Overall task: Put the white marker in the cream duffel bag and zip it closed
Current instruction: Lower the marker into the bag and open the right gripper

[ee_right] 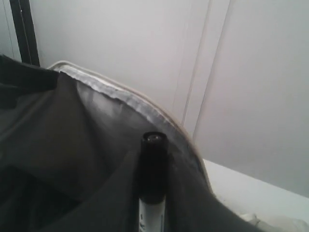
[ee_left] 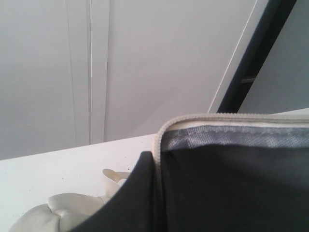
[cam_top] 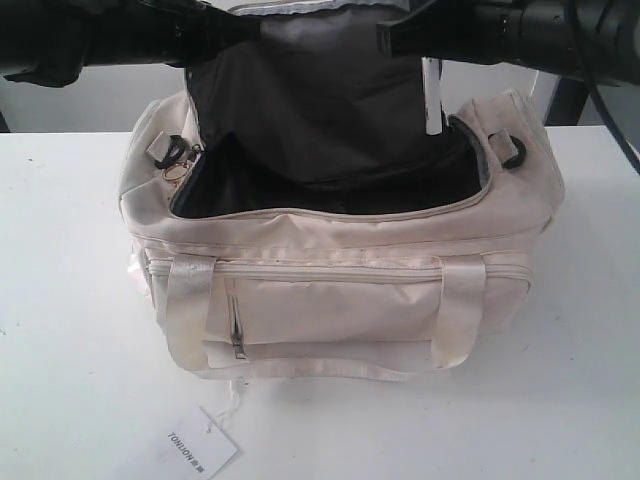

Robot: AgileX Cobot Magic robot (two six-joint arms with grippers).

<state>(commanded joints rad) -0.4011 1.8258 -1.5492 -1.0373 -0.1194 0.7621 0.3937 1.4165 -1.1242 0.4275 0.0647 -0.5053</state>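
Exterior view, right hand grasping white marker over cream duffel bag

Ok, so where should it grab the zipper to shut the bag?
Probably the gold ring pull, at the left end of the cream duffel bag in the exterior view. It's a thin loose loop hanging against the fabric, so come from above at that end and close the jaws across its flat faces.
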